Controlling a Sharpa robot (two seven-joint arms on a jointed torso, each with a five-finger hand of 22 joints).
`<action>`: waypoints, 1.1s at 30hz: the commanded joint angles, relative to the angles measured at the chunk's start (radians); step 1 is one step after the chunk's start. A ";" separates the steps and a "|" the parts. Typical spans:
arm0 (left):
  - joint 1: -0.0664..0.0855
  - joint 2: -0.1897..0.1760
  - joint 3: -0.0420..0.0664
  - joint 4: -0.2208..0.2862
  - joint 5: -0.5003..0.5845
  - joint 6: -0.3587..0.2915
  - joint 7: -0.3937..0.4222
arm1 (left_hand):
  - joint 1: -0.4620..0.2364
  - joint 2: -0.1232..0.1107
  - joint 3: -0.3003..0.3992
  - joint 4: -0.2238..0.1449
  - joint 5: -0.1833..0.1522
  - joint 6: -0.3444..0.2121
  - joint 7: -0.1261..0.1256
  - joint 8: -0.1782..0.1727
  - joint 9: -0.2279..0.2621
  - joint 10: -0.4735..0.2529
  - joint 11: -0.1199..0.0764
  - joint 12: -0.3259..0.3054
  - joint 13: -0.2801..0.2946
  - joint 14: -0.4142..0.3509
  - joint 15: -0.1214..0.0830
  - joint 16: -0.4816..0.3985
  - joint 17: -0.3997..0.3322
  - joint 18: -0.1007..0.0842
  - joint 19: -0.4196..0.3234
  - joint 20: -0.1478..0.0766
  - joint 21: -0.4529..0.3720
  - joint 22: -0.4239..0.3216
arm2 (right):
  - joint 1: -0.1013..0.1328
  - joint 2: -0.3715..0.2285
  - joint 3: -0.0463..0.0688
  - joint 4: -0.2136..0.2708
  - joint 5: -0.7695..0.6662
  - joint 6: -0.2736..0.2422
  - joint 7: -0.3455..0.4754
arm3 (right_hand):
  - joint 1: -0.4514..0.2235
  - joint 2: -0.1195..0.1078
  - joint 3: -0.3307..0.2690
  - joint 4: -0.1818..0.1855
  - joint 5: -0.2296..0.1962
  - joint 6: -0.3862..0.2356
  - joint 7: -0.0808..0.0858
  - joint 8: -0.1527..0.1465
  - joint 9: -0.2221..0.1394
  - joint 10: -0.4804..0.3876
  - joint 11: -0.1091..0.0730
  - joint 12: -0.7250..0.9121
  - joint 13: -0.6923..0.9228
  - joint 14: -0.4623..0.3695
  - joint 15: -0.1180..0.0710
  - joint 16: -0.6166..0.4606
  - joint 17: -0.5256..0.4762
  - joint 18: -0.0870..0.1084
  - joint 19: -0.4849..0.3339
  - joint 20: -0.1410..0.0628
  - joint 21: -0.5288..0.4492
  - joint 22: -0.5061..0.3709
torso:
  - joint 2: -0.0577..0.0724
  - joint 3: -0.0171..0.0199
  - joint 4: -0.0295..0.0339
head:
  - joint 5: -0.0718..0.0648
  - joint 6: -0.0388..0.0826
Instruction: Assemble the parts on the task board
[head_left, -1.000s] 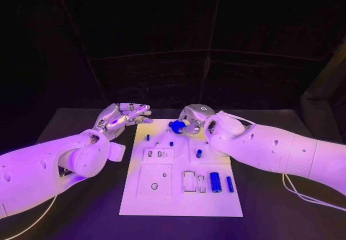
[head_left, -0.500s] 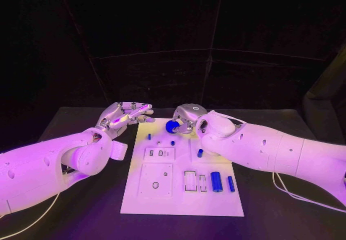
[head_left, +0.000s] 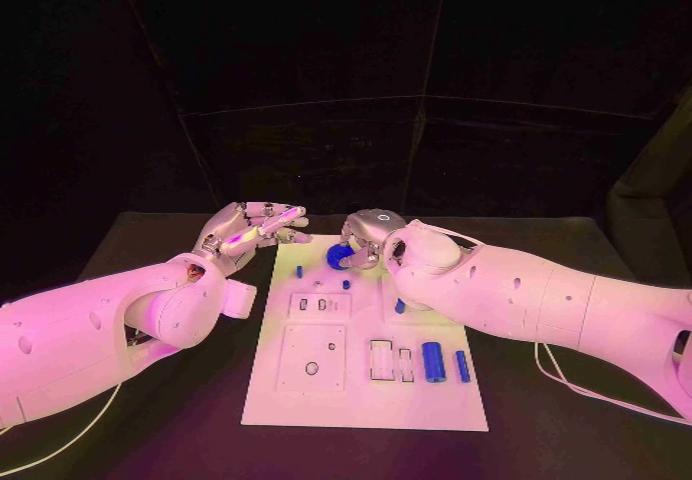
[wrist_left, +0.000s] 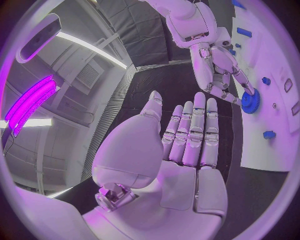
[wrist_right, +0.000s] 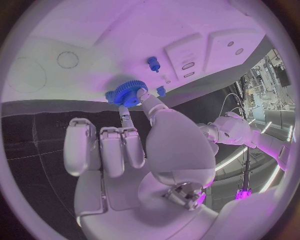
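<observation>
The white task board (head_left: 433, 410) lies in the middle of the black table. My right hand (head_left: 369, 233) pinches a blue gear (head_left: 339, 256) between thumb and a finger, low over the board's far edge. The right wrist view shows the gear (wrist_right: 127, 93) at the fingertips, just above the board (wrist_right: 94, 35). My left hand (head_left: 255, 230) hovers off the board's far left corner, fingers straight and apart, holding nothing. In the left wrist view its bare palm (wrist_left: 181, 150) faces the right hand (wrist_left: 215, 65) and the gear (wrist_left: 251, 101).
On the board's near right lie a blue cylinder (head_left: 431, 362) and a blue bar (head_left: 460, 367). Small blue pegs stand further back (head_left: 400, 306), (head_left: 299, 271), (head_left: 346, 284). Rectangular recesses (head_left: 379, 361) and a plate with a round hole (head_left: 312, 368) occupy the near half.
My right hand has carried the gear leftwards along the board's far edge, closer to the left hand. The left hand has hardly moved.
</observation>
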 joint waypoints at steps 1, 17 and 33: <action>0.001 0.001 0.001 0.002 0.001 0.012 0.004 | 0.007 0.004 0.000 -0.006 0.002 0.000 0.001 -0.006 0.000 0.001 0.005 -0.002 -0.001 -0.001 0.004 -0.004 0.001 0.015 0.006 0.001 -0.007 -0.001 | 0.002 0.005 0.000 -0.003 -0.009 0.012 -0.034 | -0.018 -0.006 -0.001 0.011 -0.003 -0.023 0.007 -0.012 -0.003 0.058 0.011 -0.009 0.198 0.077 0.012 0.001 0.127 -0.010 0.003 0.007 0.005 0.001 | 0.000 0.0001 -0.0002 | 0.000 0.000; 0.001 0.001 0.001 0.003 0.001 0.012 -0.002 | 0.007 0.005 -0.002 -0.011 0.002 -0.002 0.003 -0.010 -0.001 -0.002 0.006 -0.006 -0.001 -0.001 0.005 -0.007 0.002 0.015 0.007 0.002 -0.009 -0.003 | 0.003 0.013 0.000 -0.014 0.027 0.062 -0.034 | -0.107 -0.035 -0.187 0.208 -0.039 -0.140 0.040 -0.050 -0.006 0.036 0.045 -0.041 0.172 0.077 0.044 0.002 0.131 -0.010 0.001 0.040 0.008 0.007 | 0.000 0.0004 -0.0011 | 0.000 -0.003; 0.002 0.000 0.001 0.002 0.001 0.010 -0.003 | 0.008 0.008 -0.002 -0.014 0.002 -0.005 0.005 -0.013 -0.001 -0.005 0.008 -0.010 -0.002 0.000 0.006 -0.010 0.003 0.015 0.008 0.002 -0.011 -0.005 | 0.003 0.010 0.000 -0.020 0.083 0.103 -0.003 | -0.097 0.011 -0.237 0.257 0.015 -0.111 0.029 -0.050 -0.007 0.045 0.035 -0.029 0.184 0.078 0.036 0.004 0.138 -0.010 0.002 0.033 0.011 0.011 | 0.000 0.0005 -0.0004 | -0.001 -0.007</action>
